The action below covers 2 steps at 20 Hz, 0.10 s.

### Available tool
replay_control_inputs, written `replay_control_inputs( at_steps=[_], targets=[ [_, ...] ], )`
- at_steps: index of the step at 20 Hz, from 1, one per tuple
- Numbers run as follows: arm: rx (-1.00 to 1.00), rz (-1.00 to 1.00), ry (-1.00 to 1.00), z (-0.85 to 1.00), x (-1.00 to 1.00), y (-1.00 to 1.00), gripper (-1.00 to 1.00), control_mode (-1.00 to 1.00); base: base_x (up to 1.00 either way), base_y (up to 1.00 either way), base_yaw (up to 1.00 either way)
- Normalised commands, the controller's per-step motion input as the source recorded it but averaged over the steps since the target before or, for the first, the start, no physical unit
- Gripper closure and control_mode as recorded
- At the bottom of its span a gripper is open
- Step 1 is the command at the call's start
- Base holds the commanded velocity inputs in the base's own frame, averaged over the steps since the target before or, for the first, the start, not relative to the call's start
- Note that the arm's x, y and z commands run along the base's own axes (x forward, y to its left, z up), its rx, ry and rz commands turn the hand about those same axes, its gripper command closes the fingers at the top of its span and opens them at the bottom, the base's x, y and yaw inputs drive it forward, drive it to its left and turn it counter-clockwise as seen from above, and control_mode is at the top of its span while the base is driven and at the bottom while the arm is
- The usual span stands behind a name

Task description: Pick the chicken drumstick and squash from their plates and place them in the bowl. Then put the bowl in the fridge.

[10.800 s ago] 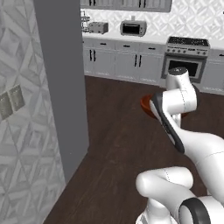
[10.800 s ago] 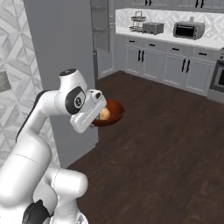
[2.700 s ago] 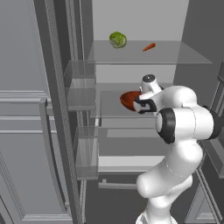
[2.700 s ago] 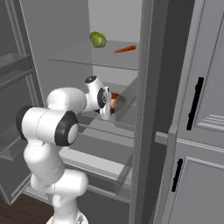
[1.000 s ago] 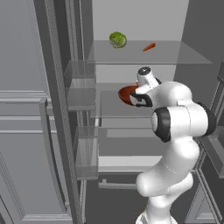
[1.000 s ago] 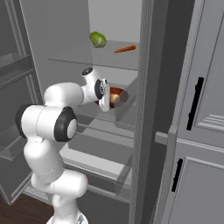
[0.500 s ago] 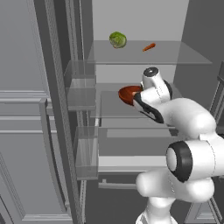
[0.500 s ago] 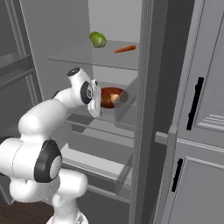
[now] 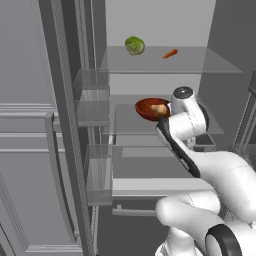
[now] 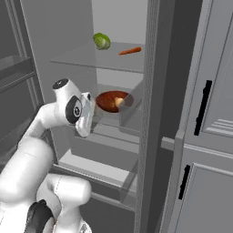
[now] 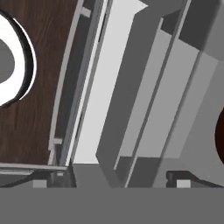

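Jaws wide (fingertips hidden), off bowl [image 9: 150, 108]

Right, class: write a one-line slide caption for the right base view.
Reddish-brown bowl sits on the open fridge's middle shelf, below a green vegetable and carrot.

Clear glass fridge shelves [image 9: 150, 62]; glossy reddish-brown bowl [image 9: 149, 107]; wood-grain floor [image 11: 39, 78].

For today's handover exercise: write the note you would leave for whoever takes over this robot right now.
Gripper: open, holding nothing, drawn back from the bowl.
Bowl: on the middle glass shelf of the open fridge, with pale food in it; which items cannot be told.
Top shelf: a green vegetable and a carrot.
Done: bowl is in the fridge.
Left: pull the arm clear.
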Motion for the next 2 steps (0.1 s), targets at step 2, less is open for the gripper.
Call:
replay_control_inputs(
  at_steps=[2],
  targets=[
    [0.09, -0.09, 0.00, 0.16, -1.00, 0.15, -1.00, -1.00, 0.00, 0.00, 0.00]
  ],
)
